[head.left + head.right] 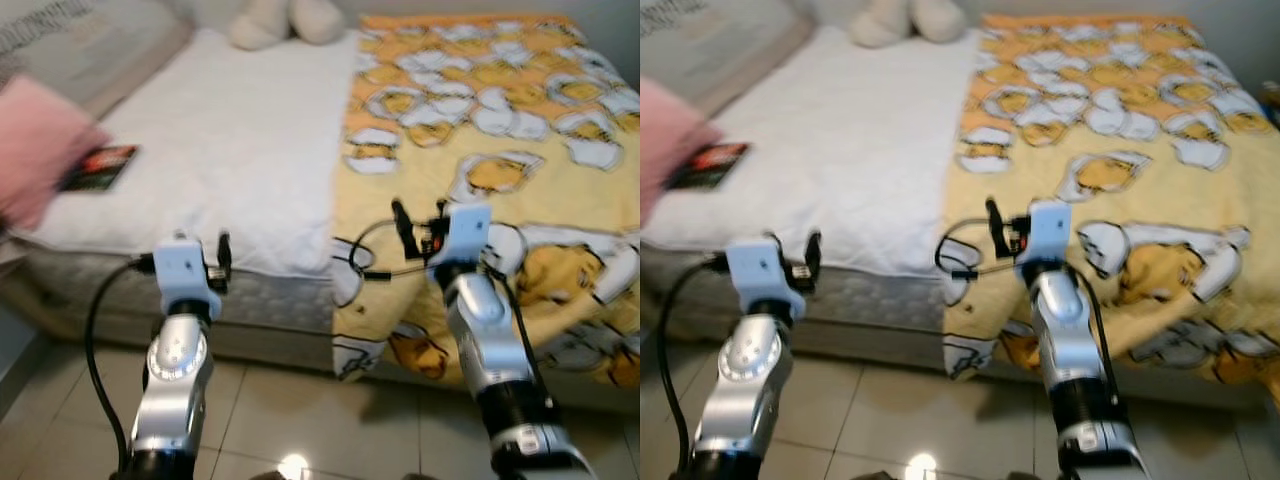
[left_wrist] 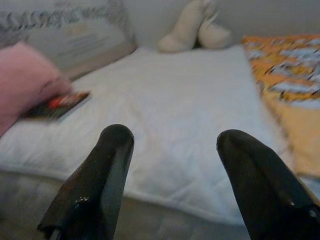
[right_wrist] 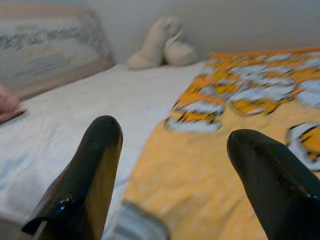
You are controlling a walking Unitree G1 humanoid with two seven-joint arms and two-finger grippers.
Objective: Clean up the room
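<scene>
Bed [image 1: 240, 150], the thing to tidy, lies before us across the head views: one mattress with a white sheet on the robot's left half and one yellow blanket [image 1: 500, 120] with a white-and-orange cartoon print on the right half, its edge hanging toward the tiled floor [image 1: 300, 420]. We count one dark card or packet with red marking [image 1: 100, 167] lying flat on the sheet near the left edge; its print is too blurred to read. One pink shape [image 1: 35, 145], blurred, overlaps the card's left end; we cannot tell what it is. One cream plush toy [image 1: 285, 20] sits at the far end of the bed, at the seam between sheet and blanket. One grey pillow [image 1: 85, 45] lies at the far left; its lettering is illegible.

Two arms are raised before the bed. Left gripper [image 2: 170, 165] is held over the near edge of the sheet, fingers spread and holding nothing. Right gripper [image 3: 175, 165] is held over the blanket's edge, fingers likewise spread and empty.

Wrist views show the finger gaps plainly, which the head views blur. Head views alone show the floor and the black cables [image 1: 100, 340] at both wrists.
</scene>
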